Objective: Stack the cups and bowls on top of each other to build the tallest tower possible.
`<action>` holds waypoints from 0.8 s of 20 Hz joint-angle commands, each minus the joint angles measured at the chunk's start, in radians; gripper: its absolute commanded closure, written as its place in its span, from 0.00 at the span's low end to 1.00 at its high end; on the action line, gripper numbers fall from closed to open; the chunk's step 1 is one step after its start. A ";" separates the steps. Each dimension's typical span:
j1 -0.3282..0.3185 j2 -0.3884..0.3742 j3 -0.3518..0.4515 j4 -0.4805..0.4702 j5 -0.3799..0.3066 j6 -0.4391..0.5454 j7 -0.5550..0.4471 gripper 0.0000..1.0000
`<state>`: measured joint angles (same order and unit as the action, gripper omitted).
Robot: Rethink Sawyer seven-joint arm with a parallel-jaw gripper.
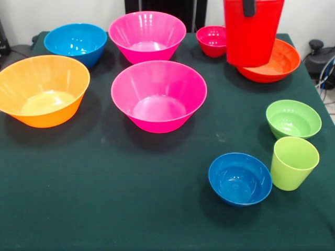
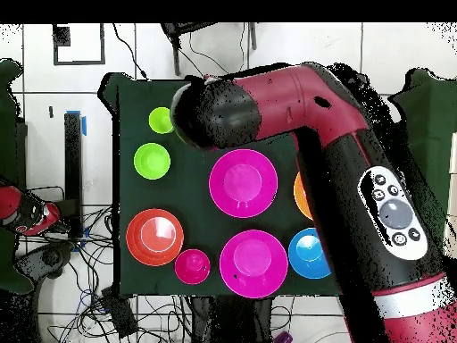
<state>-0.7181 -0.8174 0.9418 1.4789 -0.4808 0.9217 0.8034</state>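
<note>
The arm (image 2: 357,134) is seen reaching across the table (image 1: 104,209), and the red cup (image 1: 252,31) is held up in the gripper, partly hiding the red-orange bowl (image 1: 280,63) at the far edge. A dark gripper (image 1: 248,6) part overlaps the cup's rim; the jaws are closed on it. The tower is judged barely begun, so the held red cup would need placing next.

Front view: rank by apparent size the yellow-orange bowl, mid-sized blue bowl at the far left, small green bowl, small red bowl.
Largest to smallest:
1. yellow-orange bowl
2. mid-sized blue bowl
3. small green bowl
4. small red bowl
The red bowl sits farther from the camera and is partly hidden by the red cup, so the last two are unsure.
</note>
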 commanded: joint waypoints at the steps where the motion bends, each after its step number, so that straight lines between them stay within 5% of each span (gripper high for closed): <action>1: 0.021 0.090 -0.073 -0.146 -0.105 0.203 -0.243 1.00; 10: 0.030 0.157 -0.078 -0.267 -0.197 0.400 -0.375 1.00; 16: 0.028 0.232 -0.065 -0.322 -0.260 0.446 -0.478 1.00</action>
<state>-0.7182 -0.6956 0.9353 1.2352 -0.6151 1.2270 0.7620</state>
